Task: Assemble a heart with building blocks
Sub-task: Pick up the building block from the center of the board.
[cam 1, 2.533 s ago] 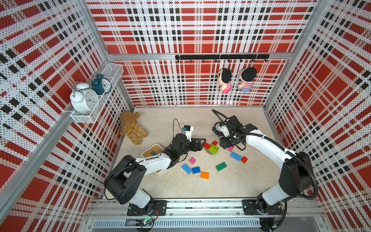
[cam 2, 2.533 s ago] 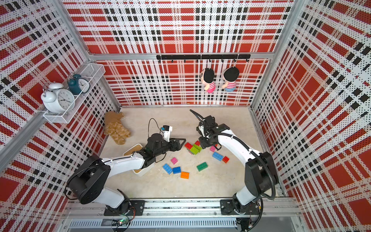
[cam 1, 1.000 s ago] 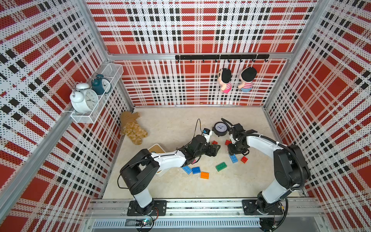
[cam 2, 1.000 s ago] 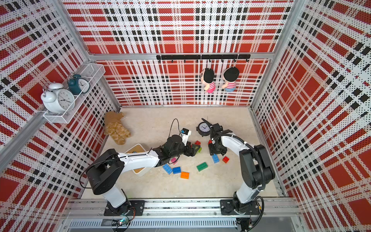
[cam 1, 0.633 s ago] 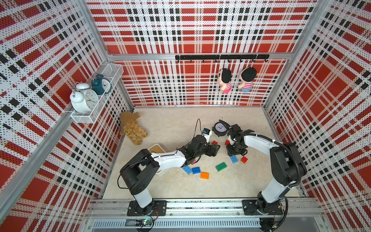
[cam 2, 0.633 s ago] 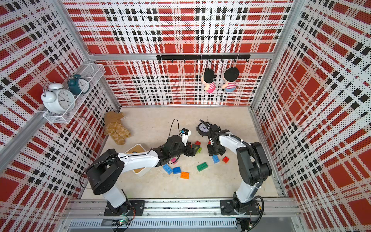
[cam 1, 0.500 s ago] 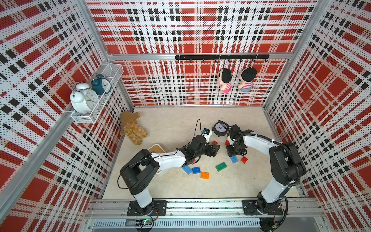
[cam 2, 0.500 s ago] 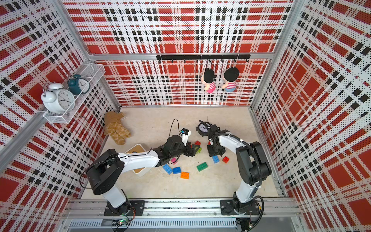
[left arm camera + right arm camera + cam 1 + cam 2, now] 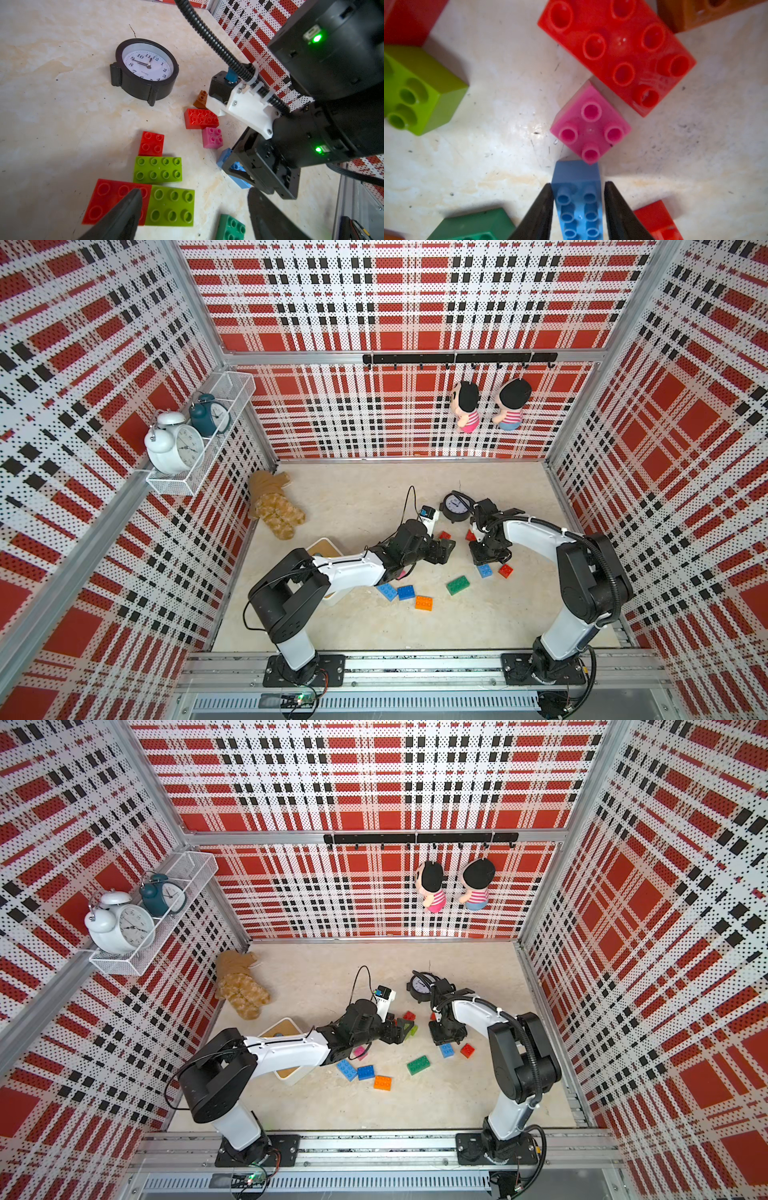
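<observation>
While the right gripper [image 9: 578, 184] stands over it, you see the light blue block [image 9: 578, 199] lying studs-up on the table [image 9: 365, 497], right of middle and nearer the arm bases than the black clock [image 9: 455, 508]. It is pale, two studs wide and clearly longer than that. Its long axis runs along the fingers [image 9: 542, 209], and its far end points at the pink block [image 9: 590, 128], whose corner meets that end. The fingers sit close along both long sides; you cannot tell whether they press on it.

Beyond the pink block, just beside it, lies a long red block [image 9: 618, 49]. On one flank a small red block [image 9: 656, 220] sits near. On the other a dark green block [image 9: 473, 226] sits near, then bare table reaches to the lime block [image 9: 419, 91].

Your left gripper [image 9: 195, 190] hangs wide apart, holding nothing, above a wide red block [image 9: 104, 199].
</observation>
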{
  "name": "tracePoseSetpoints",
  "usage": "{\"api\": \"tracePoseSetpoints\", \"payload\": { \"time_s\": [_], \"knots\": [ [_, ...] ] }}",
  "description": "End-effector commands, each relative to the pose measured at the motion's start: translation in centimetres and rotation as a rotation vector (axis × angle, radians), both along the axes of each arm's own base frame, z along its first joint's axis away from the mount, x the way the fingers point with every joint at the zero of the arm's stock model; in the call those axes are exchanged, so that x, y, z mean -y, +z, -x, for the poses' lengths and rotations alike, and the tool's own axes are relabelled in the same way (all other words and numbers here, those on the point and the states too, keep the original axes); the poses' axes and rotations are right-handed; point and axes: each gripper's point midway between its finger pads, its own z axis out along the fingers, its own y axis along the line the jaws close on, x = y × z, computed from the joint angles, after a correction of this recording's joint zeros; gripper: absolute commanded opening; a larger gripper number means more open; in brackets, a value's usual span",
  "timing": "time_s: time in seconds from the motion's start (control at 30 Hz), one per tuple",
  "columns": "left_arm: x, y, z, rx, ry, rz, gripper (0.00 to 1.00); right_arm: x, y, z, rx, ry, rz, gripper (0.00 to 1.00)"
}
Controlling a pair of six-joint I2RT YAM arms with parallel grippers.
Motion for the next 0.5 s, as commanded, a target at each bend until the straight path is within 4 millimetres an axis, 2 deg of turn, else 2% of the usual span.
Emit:
{"api": "tracePoseSetpoints", "payload": {
  "time_s": [0.0, 0.1, 0.2, 0.33, 0.47],
  "knots": [
    [0.1, 1.1, -0.6, 0.026, 0.006, 0.010, 0.83, -0.1, -0.3, 0.2, -0.018, 0.012, 0.015, 0.41],
    [-0.3, 0.9, -0.8, 0.022, 0.019, 0.007, 0.83, 0.0, -0.2, 0.2, -0.011, 0.009, 0.019, 0.37],
    [-1.4, 0.8, -1.4, 0.002, 0.057, 0.027, 0.82, -0.1, 0.6, -0.1, 0.019, 0.012, 0.007, 0.34],
    [-3.8, 0.5, -2.7, -0.062, 0.098, 0.105, 0.83, -0.3, 3.4, -1.4, 0.135, 0.020, -0.016, 0.24],
    [-5.8, -0.2, -3.6, -0.107, 0.128, 0.136, 0.84, -1.9, 7.0, -2.7, 0.279, 0.064, -0.108, 0.14]
  ]
}}
